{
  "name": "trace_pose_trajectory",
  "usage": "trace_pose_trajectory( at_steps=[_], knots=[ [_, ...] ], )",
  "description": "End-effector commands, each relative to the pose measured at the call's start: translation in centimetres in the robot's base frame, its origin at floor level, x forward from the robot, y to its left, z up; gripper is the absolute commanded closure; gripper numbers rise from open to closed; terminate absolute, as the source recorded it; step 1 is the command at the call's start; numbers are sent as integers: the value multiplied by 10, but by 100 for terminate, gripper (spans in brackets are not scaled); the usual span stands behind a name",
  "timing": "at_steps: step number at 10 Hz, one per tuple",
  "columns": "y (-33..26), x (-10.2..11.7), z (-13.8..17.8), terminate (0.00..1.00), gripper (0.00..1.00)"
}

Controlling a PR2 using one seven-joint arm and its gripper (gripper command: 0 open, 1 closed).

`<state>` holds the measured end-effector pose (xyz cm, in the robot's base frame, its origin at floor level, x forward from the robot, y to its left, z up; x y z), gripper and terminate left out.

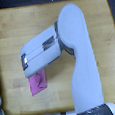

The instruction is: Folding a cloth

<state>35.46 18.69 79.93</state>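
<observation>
- The cloth [38, 83] is lying on the wooden surface [11, 33], partly hidden beneath the arm [81, 56].
- The pincer is sitting out of sight; its state cannot be told.
- Risk: a thin-fabric grip slipping, or the fold bunching unevenly.

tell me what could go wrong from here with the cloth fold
1. The arm covers the top of the pink cloth, and the gripper itself is not visible, so whether it has a grasp cannot be confirmed; a weak pinch might let the fabric slip.
2. The cloth looks small and already bunched, so a further fold may come out uneven.
3. It lies toward the exterior view's left of the wooden table; a long drag could carry it to the edge.
</observation>
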Motion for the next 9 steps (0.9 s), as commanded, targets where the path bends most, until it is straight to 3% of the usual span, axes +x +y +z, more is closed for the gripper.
trace_pose_trajectory(
  at_steps=[1, 3, 9],
  knots=[
    [41, -23, -6, 0, 100],
    [38, -46, -18, 0, 100],
    [36, -30, -38, 0, 100]
  ],
)
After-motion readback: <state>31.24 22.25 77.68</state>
